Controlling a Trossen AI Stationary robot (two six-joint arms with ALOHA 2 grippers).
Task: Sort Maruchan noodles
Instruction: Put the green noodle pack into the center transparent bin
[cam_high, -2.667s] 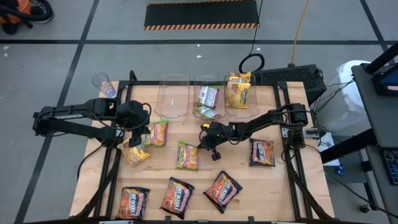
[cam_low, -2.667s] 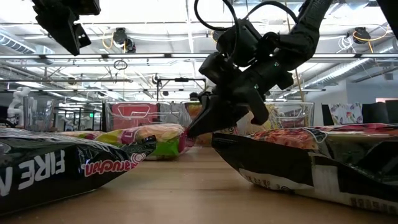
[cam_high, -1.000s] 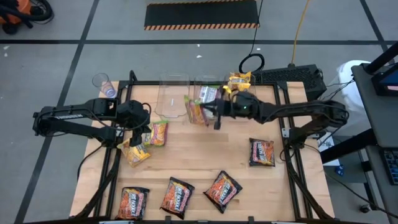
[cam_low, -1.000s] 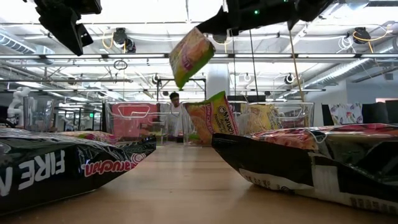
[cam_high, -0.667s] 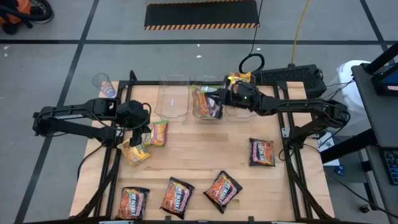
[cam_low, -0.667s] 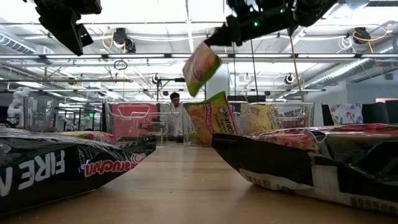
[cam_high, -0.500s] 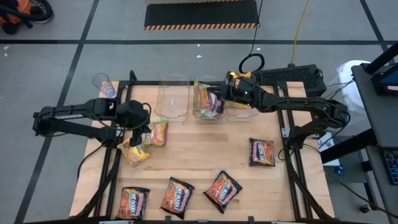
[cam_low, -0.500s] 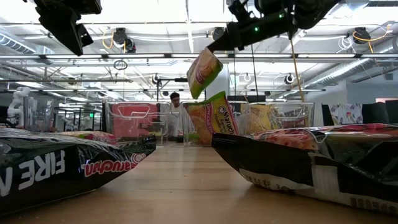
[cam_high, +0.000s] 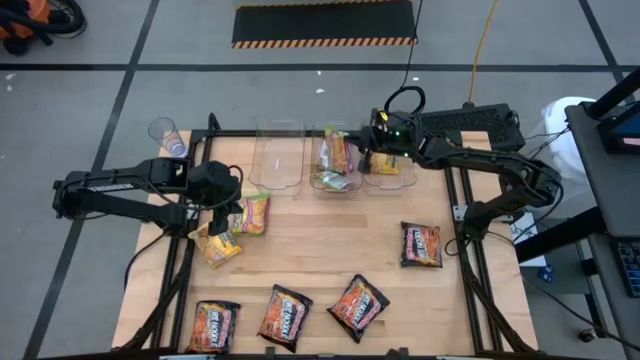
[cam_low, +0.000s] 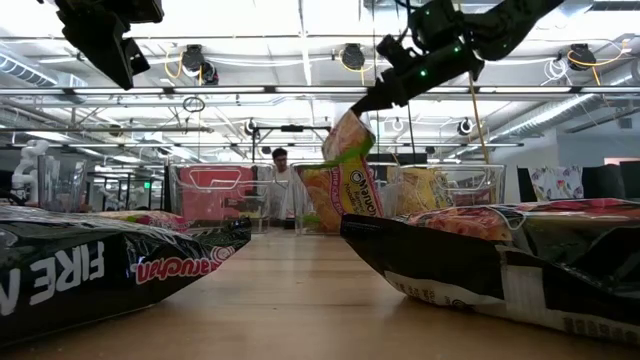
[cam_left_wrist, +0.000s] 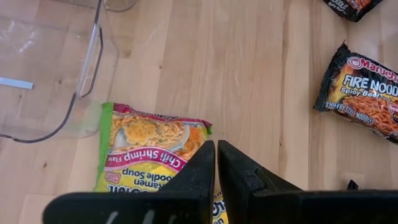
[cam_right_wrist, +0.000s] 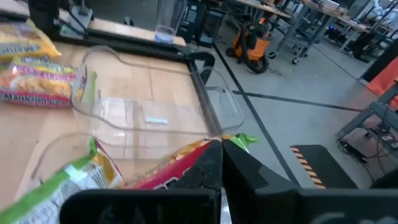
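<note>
Pinched between my right gripper (cam_high: 352, 158) fingers, a green-edged Maruchan packet (cam_high: 338, 151) hangs over the middle clear bin (cam_high: 334, 184) at twelve o'clock on the table (cam_high: 330, 262). My left gripper (cam_high: 222, 226), fingers together, hovers above the yellow packet (cam_high: 217, 245) at nine o'clock.

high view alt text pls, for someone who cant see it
The right gripper holds a green-edged noodle packet over the middle clear bin at the table's far edge. The left gripper waits over a yellow packet; four dark packets lie nearer.
</note>
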